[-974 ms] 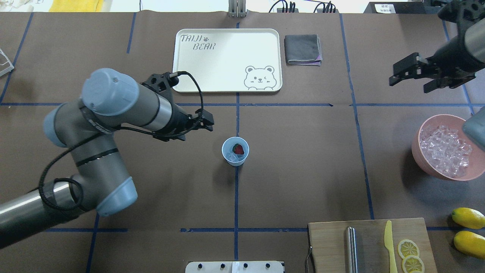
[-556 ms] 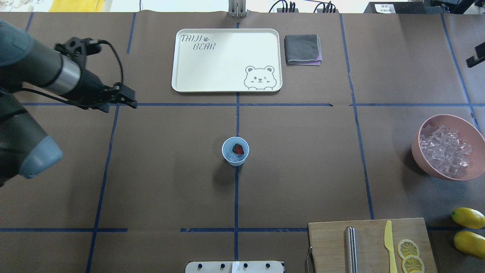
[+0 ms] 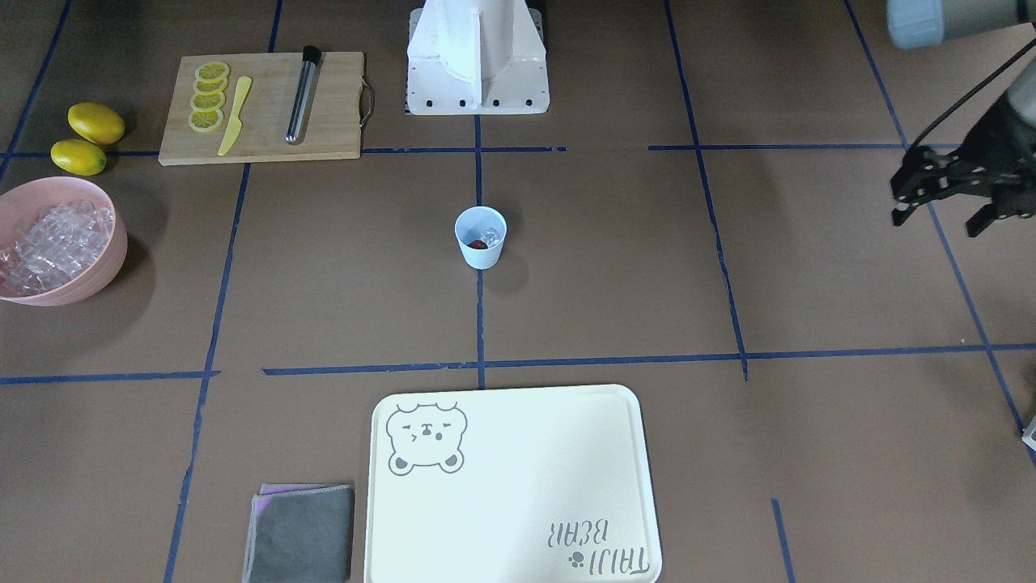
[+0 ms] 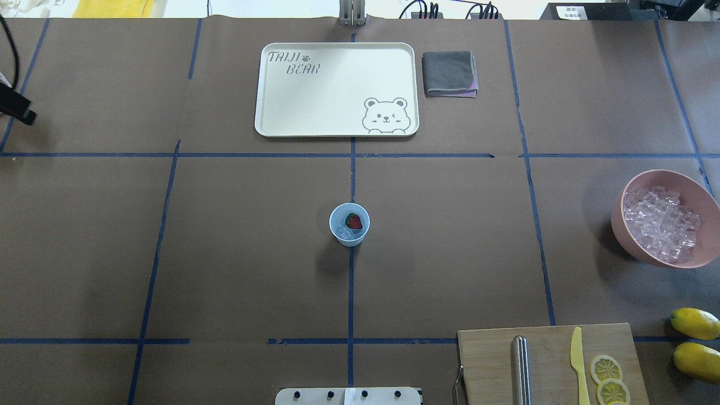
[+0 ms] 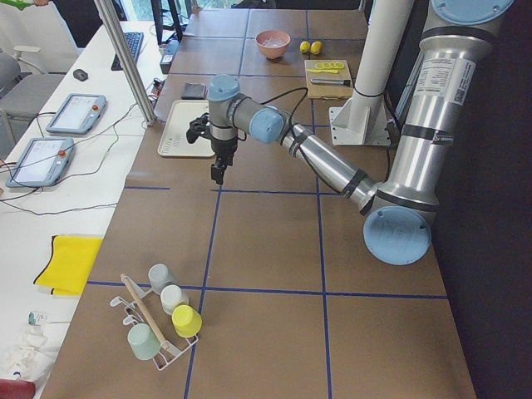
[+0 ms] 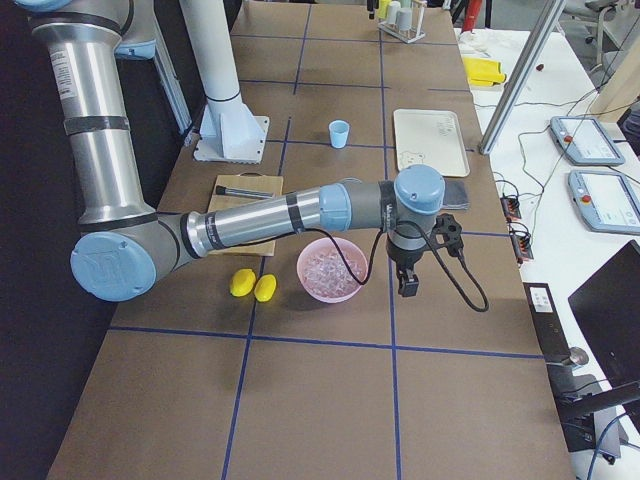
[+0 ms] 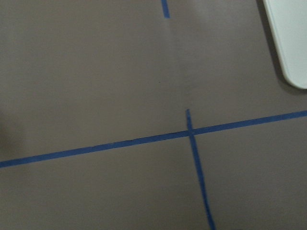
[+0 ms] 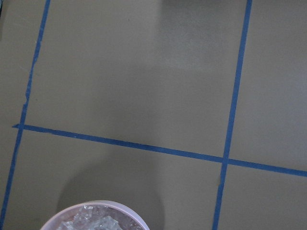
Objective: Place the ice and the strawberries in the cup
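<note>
The light blue cup stands upright at the table's centre, on a blue tape line. In it lie a red strawberry and a few pieces of ice. More ice fills the pink bowl at the right edge. My left gripper hovers open and empty far out at the table's left side, well away from the cup. My right gripper shows only in the exterior right view, hanging beyond the pink bowl; whether it is open or shut I cannot tell.
A white bear tray and a folded grey cloth lie at the far side. At the near right are a wooden board with a yellow knife, lemon slices and a metal tube, and two lemons.
My left arm has swung from beside the cup out to the far left edge. My right arm has left the overhead view to the right. Cup and contents are unmoved.
</note>
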`<action>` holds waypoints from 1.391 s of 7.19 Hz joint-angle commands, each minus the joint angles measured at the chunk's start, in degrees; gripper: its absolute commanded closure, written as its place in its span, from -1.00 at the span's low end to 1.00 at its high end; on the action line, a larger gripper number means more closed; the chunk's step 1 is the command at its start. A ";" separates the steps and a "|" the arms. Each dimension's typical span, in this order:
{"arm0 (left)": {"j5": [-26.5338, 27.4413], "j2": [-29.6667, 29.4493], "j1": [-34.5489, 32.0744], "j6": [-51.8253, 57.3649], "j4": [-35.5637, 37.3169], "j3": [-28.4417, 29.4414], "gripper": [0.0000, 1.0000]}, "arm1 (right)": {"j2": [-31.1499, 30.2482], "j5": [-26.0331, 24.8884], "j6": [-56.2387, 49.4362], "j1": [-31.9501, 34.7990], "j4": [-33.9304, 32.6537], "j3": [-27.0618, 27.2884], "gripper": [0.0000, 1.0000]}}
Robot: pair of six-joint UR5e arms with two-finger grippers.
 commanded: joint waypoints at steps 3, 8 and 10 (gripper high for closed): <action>-3.55 10.96 -13.74 22.09 15.28 -2.45 -0.79 | 1.04 -0.95 -2.96 -0.04 -0.90 -2.18 -0.98; -9.73 15.10 -13.75 22.17 20.62 -2.91 -0.99 | 0.70 -0.87 -2.70 -1.97 -3.01 -1.56 -0.98; -9.74 14.31 -13.75 22.18 16.95 0.98 -0.99 | 1.22 -1.04 -2.70 -2.41 -2.75 -2.09 -0.99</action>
